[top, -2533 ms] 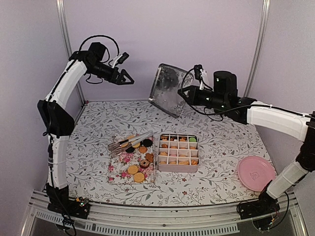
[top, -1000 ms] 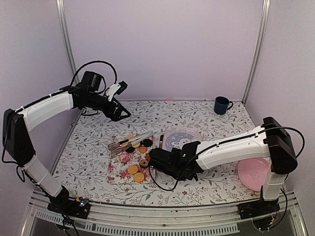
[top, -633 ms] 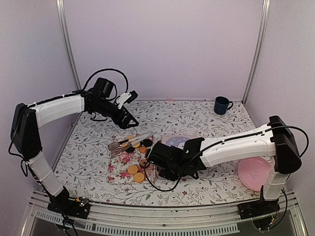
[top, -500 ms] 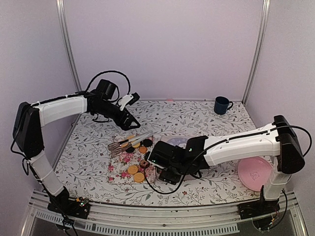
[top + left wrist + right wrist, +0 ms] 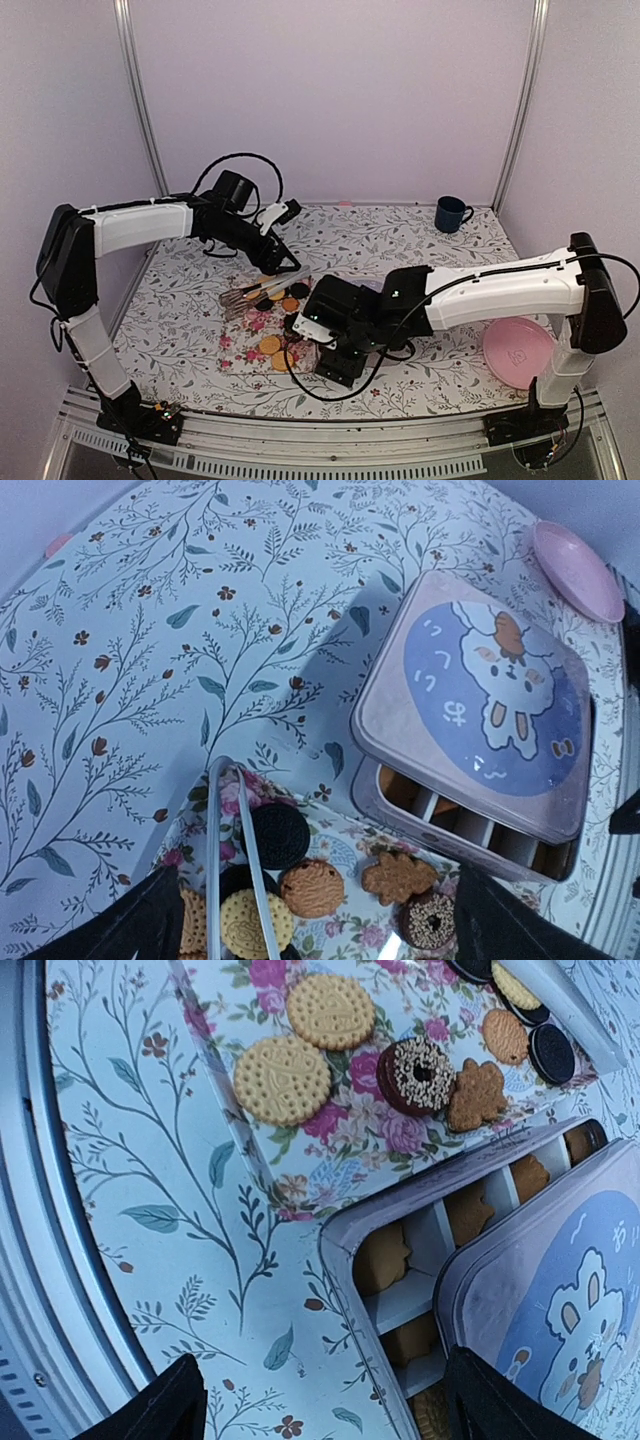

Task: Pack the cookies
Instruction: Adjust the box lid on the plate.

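Note:
Loose cookies (image 5: 271, 346) lie on a floral tray (image 5: 236, 338): golden rounds (image 5: 282, 1080), a sprinkled chocolate ring (image 5: 418, 1072) and black sandwich ones (image 5: 277, 835). Metal tongs (image 5: 213, 860) rest across the tray. The divided tin (image 5: 345, 1250) holds brown cookies (image 5: 385, 1260) in its cells. Its bunny lid (image 5: 480, 705) lies askew on top, leaving the near row uncovered. My left gripper (image 5: 330, 940) hangs open above the tray's far end. My right gripper (image 5: 330, 1410) stands open, low over the tin's near-left corner, holding nothing. In the top view my right arm hides most of the tin.
A pink plate (image 5: 520, 352) sits at the near right of the floral tablecloth. A dark blue mug (image 5: 452, 214) stands at the back right. Metal frame rails run along the table's near edge (image 5: 300, 435).
The lid went from being held up in my right gripper to lying on the tin. That gripper has opened and drawn back toward the near edge. My left arm has swung right and down toward the tray.

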Motion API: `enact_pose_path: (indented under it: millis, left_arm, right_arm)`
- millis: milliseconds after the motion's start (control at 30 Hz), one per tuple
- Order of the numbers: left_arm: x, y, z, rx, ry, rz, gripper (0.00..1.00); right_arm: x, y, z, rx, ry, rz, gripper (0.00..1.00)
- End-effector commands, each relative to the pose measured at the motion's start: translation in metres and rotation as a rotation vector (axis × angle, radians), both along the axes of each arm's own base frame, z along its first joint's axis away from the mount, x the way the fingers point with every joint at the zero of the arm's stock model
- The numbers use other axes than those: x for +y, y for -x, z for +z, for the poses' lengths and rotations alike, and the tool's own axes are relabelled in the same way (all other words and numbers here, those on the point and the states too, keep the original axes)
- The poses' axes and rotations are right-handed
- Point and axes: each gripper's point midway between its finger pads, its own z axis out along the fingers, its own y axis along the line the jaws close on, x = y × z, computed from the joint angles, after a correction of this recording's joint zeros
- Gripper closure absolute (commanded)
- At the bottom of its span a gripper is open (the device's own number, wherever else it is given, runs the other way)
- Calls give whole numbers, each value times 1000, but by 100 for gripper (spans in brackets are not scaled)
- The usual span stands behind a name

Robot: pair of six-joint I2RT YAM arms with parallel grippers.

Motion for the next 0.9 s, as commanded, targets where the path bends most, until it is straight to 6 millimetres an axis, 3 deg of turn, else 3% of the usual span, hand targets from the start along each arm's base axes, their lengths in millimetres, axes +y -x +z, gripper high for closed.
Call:
enact_pose_path:
  millis: [0, 67, 133, 233, 300, 400, 567, 867]
  left_arm:
    - [-2, 11, -6, 19, 10, -29, 6]
    - [0, 18, -7, 31, 14, -38, 6]
    - [0, 26, -11, 48, 15, -45, 6]
    - [-1, 39, -16, 74, 16, -66, 6]
    - [-2, 46, -19, 77, 16, -77, 5]
    - [-2, 55, -24, 81, 9, -100, 2]
    - [-3, 71, -34, 94, 0, -147, 3]
    - [-6, 100, -55, 148, -17, -210, 9]
  right_arm:
    - [15, -34, 98, 50, -351, -146, 17]
    - [-6, -80, 121, 64, -458, -299, 17]
    - [-31, -121, 132, 89, -541, -463, 17]
    - [-76, -170, 125, 169, -622, -709, 15]
    - [-104, -187, 113, 231, -665, -821, 13]
    - [-135, -202, 89, 315, -714, -939, 13]
    - [-160, -217, 55, 433, -791, -1040, 12]
    - [-153, -212, 4, 630, -819, -1053, 12]
